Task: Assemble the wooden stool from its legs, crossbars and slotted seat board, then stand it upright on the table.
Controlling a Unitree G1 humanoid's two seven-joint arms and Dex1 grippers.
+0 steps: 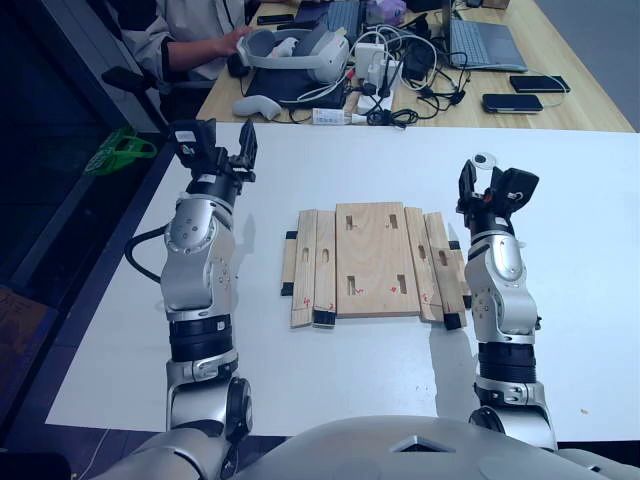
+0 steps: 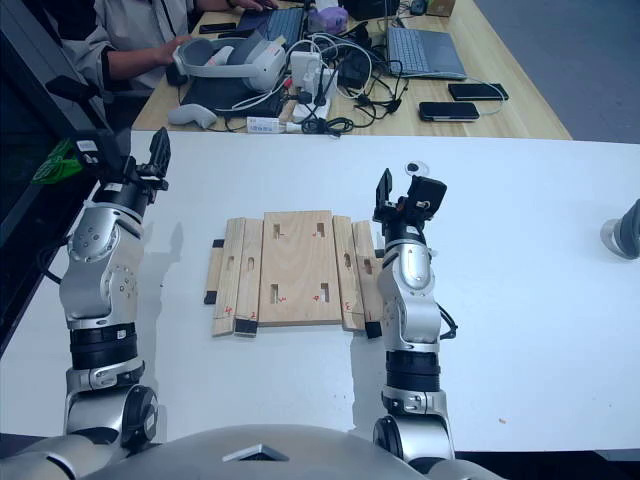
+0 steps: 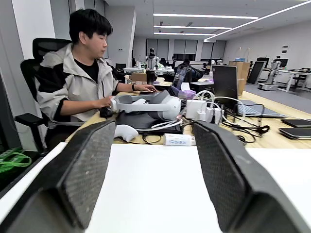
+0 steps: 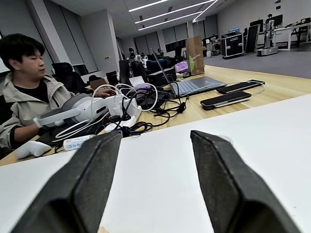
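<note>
Spread end effectors [image 3: 153,130] [image 4: 156,137] beside flat stool parts [image 1: 375,258]

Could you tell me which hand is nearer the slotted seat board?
Right. The right hand is just right of the slotted seat board; the left hand is farther off, beyond its far left corner.
</note>
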